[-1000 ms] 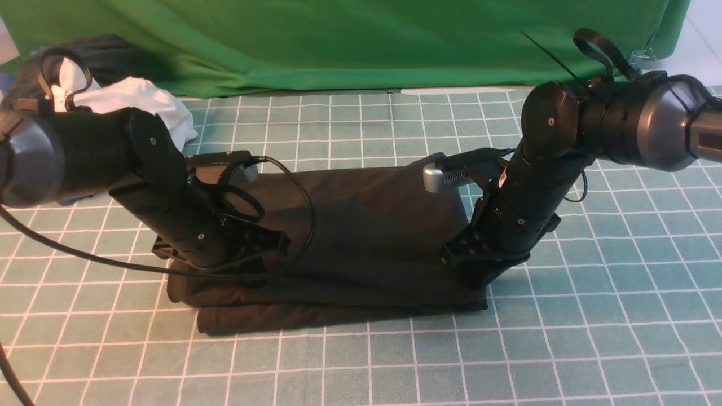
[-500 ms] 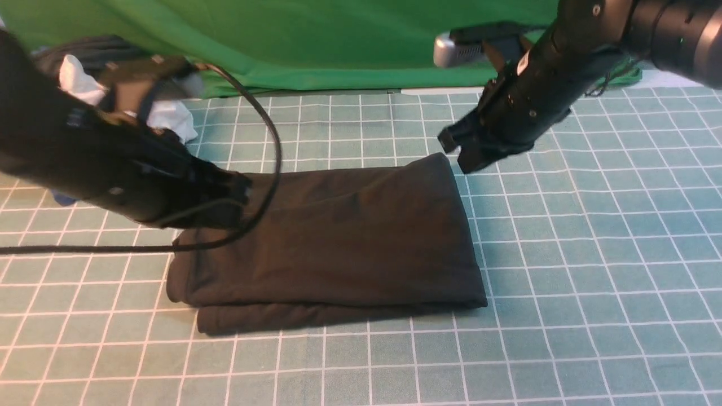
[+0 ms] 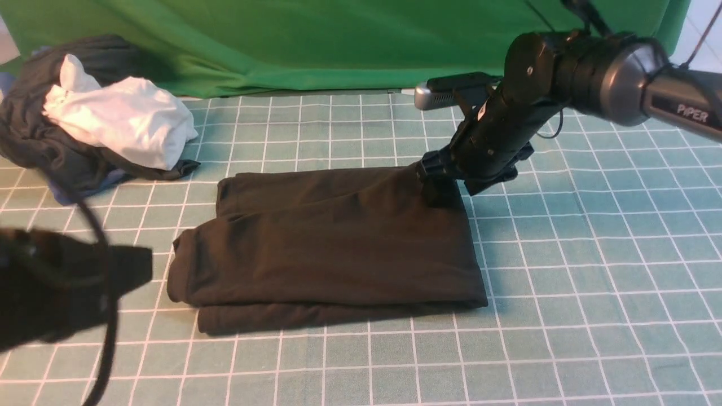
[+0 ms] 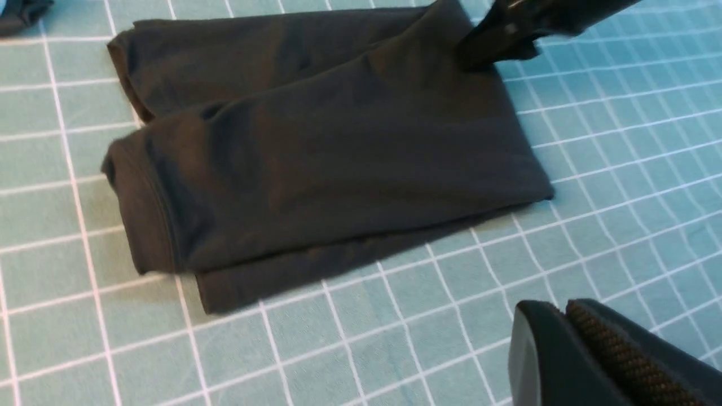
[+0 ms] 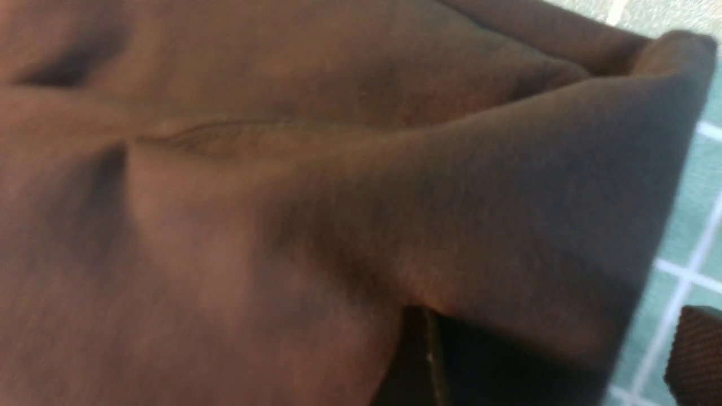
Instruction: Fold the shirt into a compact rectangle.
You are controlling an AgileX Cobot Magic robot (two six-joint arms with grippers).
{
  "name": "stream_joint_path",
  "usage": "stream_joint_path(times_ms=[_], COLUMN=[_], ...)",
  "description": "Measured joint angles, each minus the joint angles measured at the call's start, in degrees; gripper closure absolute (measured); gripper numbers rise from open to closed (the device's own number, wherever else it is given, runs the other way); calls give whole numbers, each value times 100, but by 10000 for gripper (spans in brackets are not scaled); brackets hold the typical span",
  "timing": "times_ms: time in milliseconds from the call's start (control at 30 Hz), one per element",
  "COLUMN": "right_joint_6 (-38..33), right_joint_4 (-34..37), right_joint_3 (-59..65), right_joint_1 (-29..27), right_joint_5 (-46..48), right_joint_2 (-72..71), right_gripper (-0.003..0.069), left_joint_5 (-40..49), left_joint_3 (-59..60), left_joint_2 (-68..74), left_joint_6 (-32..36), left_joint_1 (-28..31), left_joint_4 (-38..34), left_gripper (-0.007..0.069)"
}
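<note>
Both arms have shifted — your right pincer [image 3: 437, 189], jaws spread, now straddles the far right corner of the folded black knit shirt [image 3: 333, 248]; left pincer [image 4: 569, 344], clenched empty, retreats — expect another fold.

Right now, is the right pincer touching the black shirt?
Touching. In the right wrist view the shirt drapes over one finger, the other finger standing off it, open. The front view puts the right pincer on its far right corner.

Left gripper [image 4: 564, 344] closed (raised), right gripper [image 3: 445, 189] spread.
</note>
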Motion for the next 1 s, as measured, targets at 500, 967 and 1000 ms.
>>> stream_joint_path(times_ms=[500, 967, 1000], right_joint_6=[-74, -268, -301], right_joint_4=[-311, -671, -757], right_joint_3=[-28, -28, -28], right_joint_1=[-286, -902, -902], right_joint_5=[75, 675, 732], right_joint_2=[-6, -142, -225], right_gripper=[592, 347, 367], left_joint_5=[40, -117, -105], left_joint_3=[57, 57, 57], left_joint_2=[-441, -441, -441], left_joint_6=[-386, -402, -402], left_joint_1=[0, 0, 0], left_joint_4=[497, 649, 719], left_gripper=[614, 614, 614])
